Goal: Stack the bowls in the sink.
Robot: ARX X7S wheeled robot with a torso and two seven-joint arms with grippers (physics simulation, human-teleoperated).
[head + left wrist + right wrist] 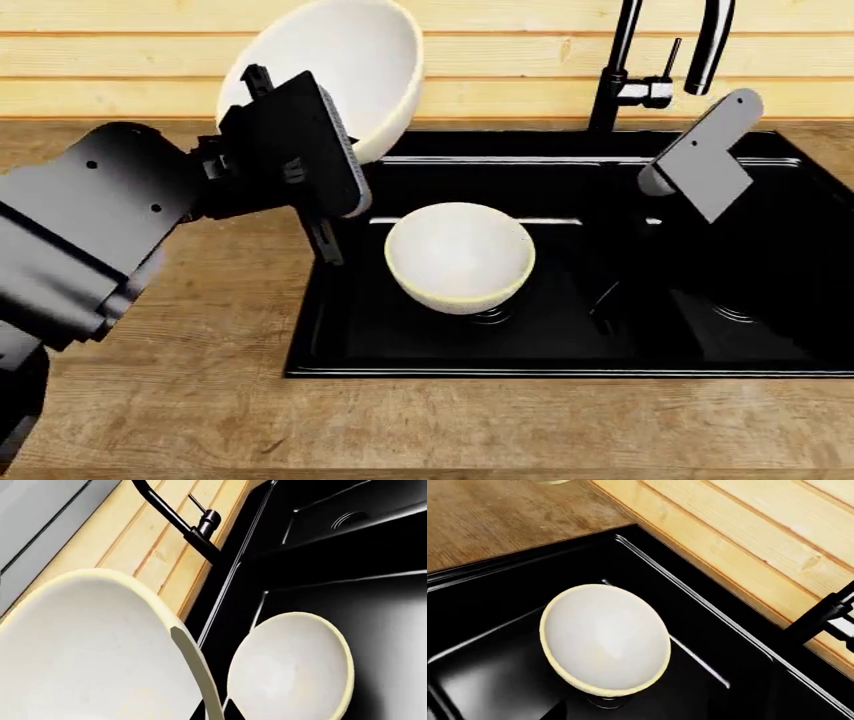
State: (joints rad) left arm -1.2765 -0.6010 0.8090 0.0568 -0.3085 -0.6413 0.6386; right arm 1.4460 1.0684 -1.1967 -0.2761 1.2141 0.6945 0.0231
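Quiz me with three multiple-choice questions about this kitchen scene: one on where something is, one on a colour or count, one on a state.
1. Where does the bowl in the sink sit?
A. In its left basin, over the drain
B. In its right basin
C. On the wooden counter

2. What colour is the faucet?
A. Chrome silver
B. Black
C. White

3. What is the state of the other bowl, at the left gripper?
A. Lying flat on the counter
B. Nested inside the first bowl
C. Held up in the air, tilted

Answers:
1. A: the head view shows the yellow-rimmed bowl standing in the left basin, left of the divider.
2. B: the faucet matches the black sink.
3. C: the lifted bowl hangs tipped above the sink's back left corner, apart from the bowl below.
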